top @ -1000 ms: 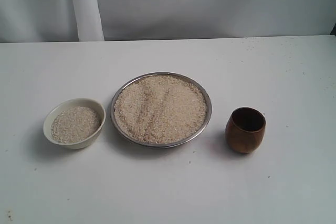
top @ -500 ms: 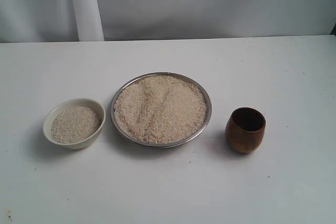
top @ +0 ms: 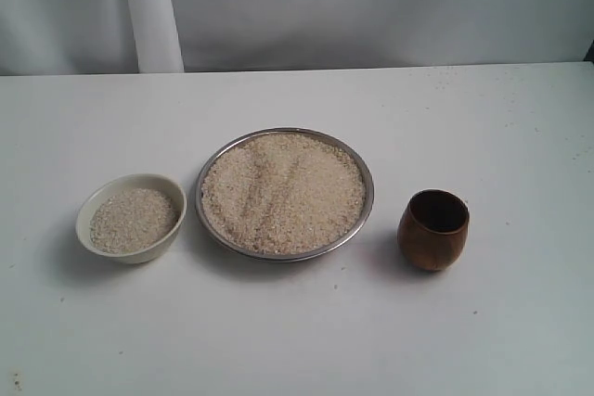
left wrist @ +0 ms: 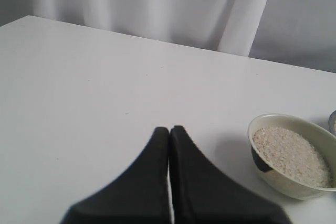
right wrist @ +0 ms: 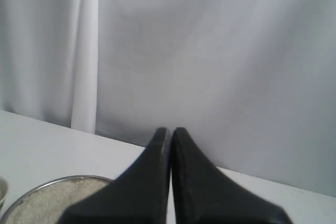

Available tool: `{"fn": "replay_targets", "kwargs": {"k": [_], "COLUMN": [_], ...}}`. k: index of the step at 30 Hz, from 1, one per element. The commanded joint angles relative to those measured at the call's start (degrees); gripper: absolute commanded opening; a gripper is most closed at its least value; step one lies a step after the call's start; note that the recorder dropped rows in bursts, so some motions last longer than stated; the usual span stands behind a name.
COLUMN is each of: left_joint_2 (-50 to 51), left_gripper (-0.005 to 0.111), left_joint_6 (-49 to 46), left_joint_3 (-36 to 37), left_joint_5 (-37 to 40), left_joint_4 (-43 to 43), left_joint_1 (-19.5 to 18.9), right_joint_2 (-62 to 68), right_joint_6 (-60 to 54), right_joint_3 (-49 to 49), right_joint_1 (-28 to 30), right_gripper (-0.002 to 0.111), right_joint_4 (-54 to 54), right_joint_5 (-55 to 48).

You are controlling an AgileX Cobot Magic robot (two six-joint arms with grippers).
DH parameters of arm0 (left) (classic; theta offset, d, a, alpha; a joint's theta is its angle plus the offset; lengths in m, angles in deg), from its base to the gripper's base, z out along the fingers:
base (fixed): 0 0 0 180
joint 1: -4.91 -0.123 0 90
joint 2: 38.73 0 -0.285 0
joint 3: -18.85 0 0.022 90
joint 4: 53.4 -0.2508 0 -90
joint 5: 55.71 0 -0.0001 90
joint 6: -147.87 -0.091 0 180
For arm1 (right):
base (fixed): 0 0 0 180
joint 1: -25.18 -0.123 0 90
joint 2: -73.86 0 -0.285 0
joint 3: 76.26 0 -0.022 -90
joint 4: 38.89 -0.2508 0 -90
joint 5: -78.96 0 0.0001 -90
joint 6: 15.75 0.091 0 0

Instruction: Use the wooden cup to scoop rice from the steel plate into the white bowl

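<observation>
End effectors: left end effector (left wrist: pixel 169 129) and right end effector (right wrist: pixel 171 129), matte black tapered wedges, each pair pressed together on nothing.
White bowl (top: pixel 139 251): smooth, thick cream ceramic, partly filled with grains, left of the plate.
Steel plate (top: pixel 370 194): shiny, shallow, round, thin-rimmed, mid-desk.
Rice (top: pixel 283 194): fine beige grains heaped across the plate, surface faintly grooved.
Wooden cup (top: pixel 433 240): glossy reddish-brown barrel, dark inside, upright, right of the plate, not touching.
Desk (top: pixel 297 340): flat matte white, lightly speckled.

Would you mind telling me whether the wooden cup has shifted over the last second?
No. The wooden cup stands upright in the same spot, with the same gap to the right of the steel plate.
</observation>
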Motion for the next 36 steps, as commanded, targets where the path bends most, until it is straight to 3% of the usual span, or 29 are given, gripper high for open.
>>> {"fn": "replay_targets", "kwargs": {"k": [1, 3, 8, 13, 17, 22, 36], "left_joint_2": [0.4, 0.4, 0.4, 0.4, 0.4, 0.4, 0.4], "left_gripper": [0.0, 0.0, 0.0, 0.0, 0.0, 0.0, 0.0], "left_joint_6": [0.1, 0.1, 0.1, 0.1, 0.1, 0.1, 0.1], "left_joint_3": [0.0, 0.0, 0.0, 0.0, 0.0, 0.0, 0.0], "left_joint_5": [-0.4, -0.4, -0.4, -0.4, -0.4, -0.4, -0.4], "left_joint_4": [0.3, 0.3, 0.3, 0.3, 0.3, 0.3, 0.3], "left_joint_1": [0.1, 0.1, 0.1, 0.1, 0.1, 0.1, 0.1], "right_joint_2": [7.7, 10.0, 21.2, 40.7, 54.9, 66.0, 71.8], "right_joint_6": [0.1, 0.1, 1.3, 6.9, 6.0, 1.4, 0.9], "right_joint_3": [-0.5, -0.5, -0.5, -0.4, 5.4, 10.7, 21.6], "right_joint_1": [-0.1, -0.1, -0.2, -0.2, -0.2, -0.2, -0.2], "right_gripper": [0.0, 0.0, 0.0, 0.0, 0.0, 0.0, 0.0], "right_joint_4": [-2.3, -2.3, -2.1, 5.9, 6.7, 6.0, 8.4], "right_joint_5": [7.3, 7.7, 21.8, 35.6, 60.8, 73.6, 74.5]}}
